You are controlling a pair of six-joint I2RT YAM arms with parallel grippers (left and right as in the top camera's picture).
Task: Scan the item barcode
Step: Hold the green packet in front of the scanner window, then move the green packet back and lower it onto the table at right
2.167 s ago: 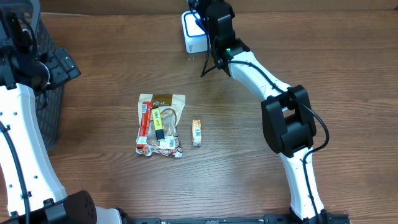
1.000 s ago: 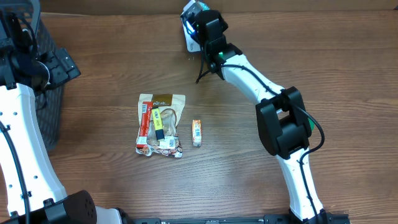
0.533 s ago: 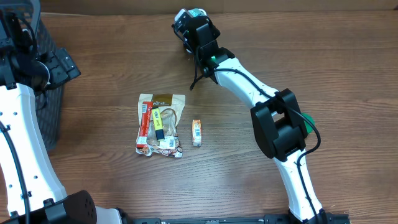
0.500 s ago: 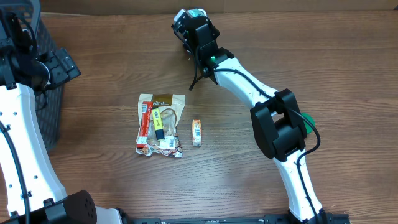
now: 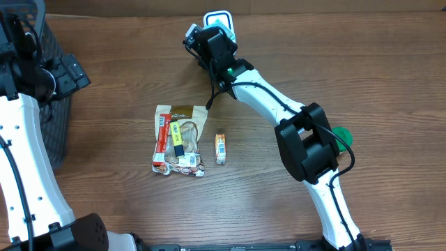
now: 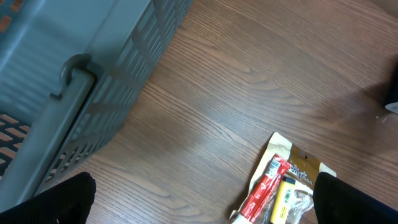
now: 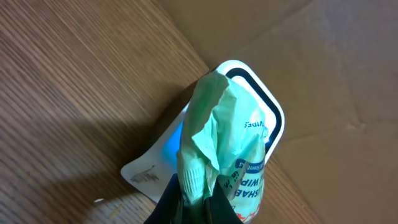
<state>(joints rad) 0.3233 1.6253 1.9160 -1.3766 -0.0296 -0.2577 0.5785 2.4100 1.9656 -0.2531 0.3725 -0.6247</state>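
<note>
Shift: right pincer [image 5: 212,33] has swung left off the scanner [image 5: 218,19], and its window now shows.
Right pincer: clamped tight on the green wipes packet [image 7: 214,137], held right in front of the scanner's face.
Left pincer [image 6: 199,208]: spread wide, empty, near the basket [image 6: 74,81].

White rounded arm shells [image 5: 268,104] join boxy black joint housings [image 5: 306,143]; a thin black cable [image 5: 212,97] loops beside a green indicator light [image 5: 227,69]; the right gripper [image 7: 194,202] is black.
</note>
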